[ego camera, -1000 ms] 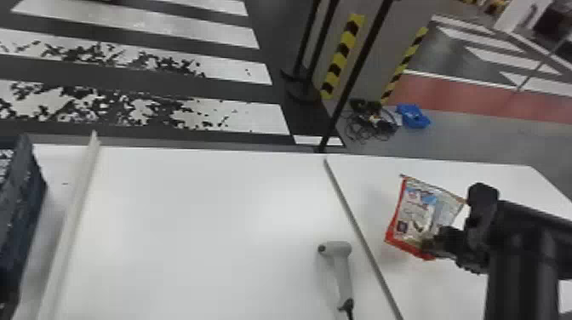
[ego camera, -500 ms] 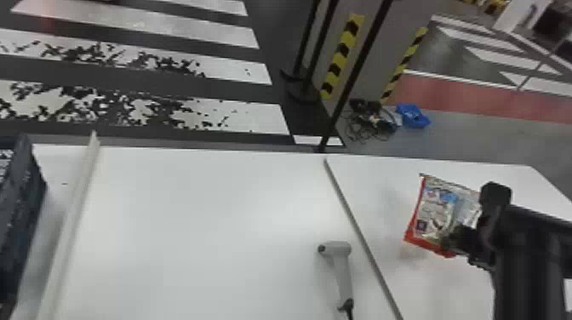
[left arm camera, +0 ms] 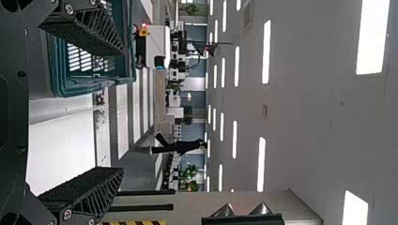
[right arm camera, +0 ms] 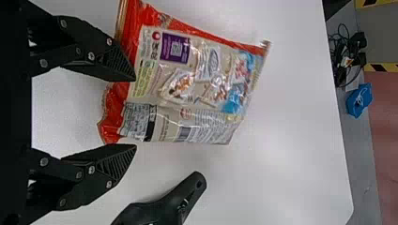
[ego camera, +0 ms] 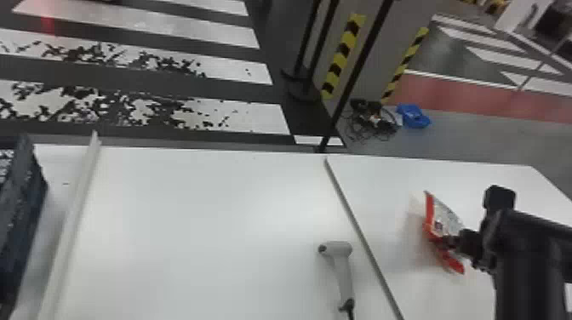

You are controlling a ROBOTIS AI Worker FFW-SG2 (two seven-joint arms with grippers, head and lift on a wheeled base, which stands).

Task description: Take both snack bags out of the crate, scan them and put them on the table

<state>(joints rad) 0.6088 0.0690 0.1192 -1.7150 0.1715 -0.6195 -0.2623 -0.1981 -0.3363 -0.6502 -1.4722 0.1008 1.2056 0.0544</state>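
We are, it seems, placing one snack bag [right arm camera: 187, 84] on the right of the table [ego camera: 383, 187], left gripper [left arm camera: 123, 111] and right gripper [right arm camera: 136, 112] both standing open, so we are needing careful withdrawal.

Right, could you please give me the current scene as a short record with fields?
crate: at the left end of the white table, dark-sided
scanner: grey, lying on the table, left of the grey strip
snack bag: red-edged, at the table's right section, tilted in the head view
right gripper: by the bag, fingers apart; contact unclear
left gripper: fingers apart, nothing between them
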